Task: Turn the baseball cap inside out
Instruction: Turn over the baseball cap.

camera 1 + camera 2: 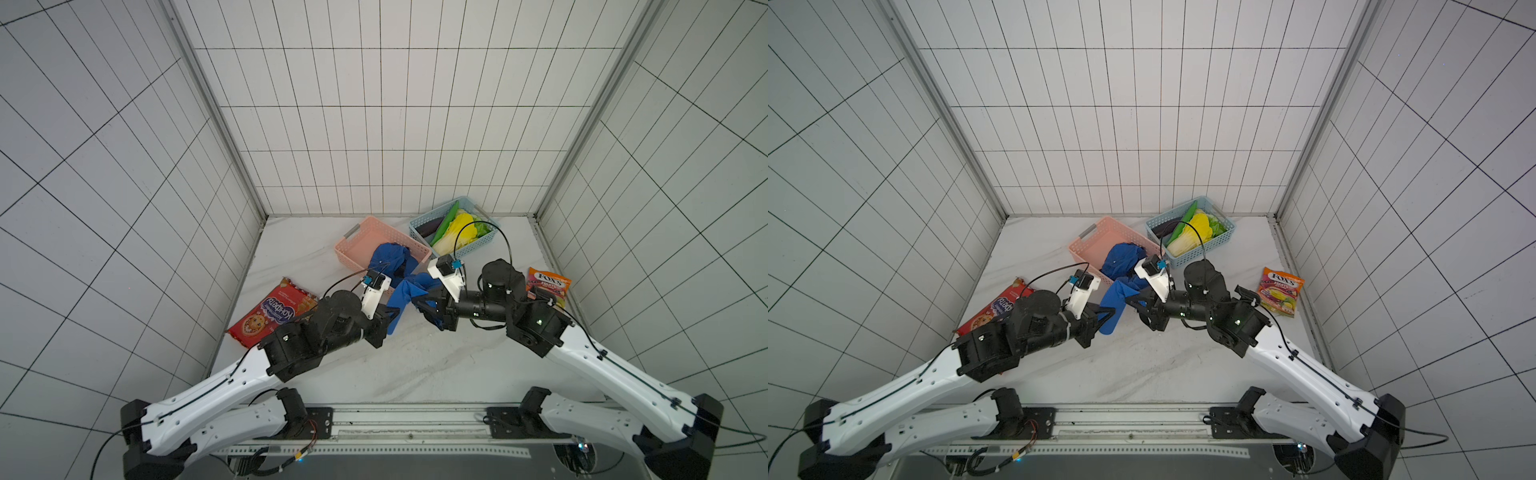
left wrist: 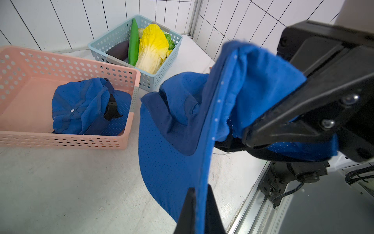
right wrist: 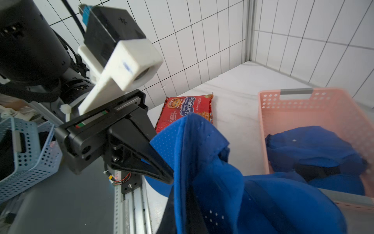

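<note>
Left wrist view: left gripper (image 2: 199, 211) fingers clenched on the brim of the baseball cap (image 2: 172, 162), right gripper (image 2: 249, 141) grasping its crown; the cap hangs between them over the worktop (image 2: 70, 192), near the pink basket (image 2: 121, 141)

The biscuit packet (image 1: 986, 313) is half hidden by the left arm (image 1: 1034, 320). The baseball cap (image 3: 212, 182) is cropped by the right wrist view's edge.

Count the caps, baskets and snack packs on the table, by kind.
Perforated plastic baskets: 2 (pink basket, light blue basket)
Blue fabric baseball caps: 2 (held cap, cap in the pink basket)
Snack packs: 2 (red cookie pack, orange candy bag)
Total: 6
</note>
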You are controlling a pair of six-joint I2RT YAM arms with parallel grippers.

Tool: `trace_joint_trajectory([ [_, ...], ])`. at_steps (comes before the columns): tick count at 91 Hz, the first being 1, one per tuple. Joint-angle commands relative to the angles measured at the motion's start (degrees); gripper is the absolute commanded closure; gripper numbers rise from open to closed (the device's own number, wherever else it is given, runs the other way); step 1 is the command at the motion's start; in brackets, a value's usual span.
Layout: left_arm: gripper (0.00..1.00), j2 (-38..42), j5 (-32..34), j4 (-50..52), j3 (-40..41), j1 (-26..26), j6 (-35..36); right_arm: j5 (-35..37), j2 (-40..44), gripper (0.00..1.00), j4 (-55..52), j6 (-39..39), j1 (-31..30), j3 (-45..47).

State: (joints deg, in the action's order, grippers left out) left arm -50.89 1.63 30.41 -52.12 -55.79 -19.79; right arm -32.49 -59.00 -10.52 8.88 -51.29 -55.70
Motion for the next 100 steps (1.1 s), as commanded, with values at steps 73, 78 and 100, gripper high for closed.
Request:
trace_joint_trajectory([
  [73,0.16,15.55,-8.57,-10.74,11.3,10.61,-8.95,1.06,3.59,1.0,4.28,23.91,8.69,3.95],
  [78,0.21,15.79,-11.27,-11.63,11.02,10.59,-8.97,0.45,3.5,1.0,5.2,24.65,8.96,4.07],
  [100,0.42,7.01,-27.59,-28.78,13.64,8.92,-17.08,-5.41,2.26,1.0,10.03,27.87,9.31,3.8],
])
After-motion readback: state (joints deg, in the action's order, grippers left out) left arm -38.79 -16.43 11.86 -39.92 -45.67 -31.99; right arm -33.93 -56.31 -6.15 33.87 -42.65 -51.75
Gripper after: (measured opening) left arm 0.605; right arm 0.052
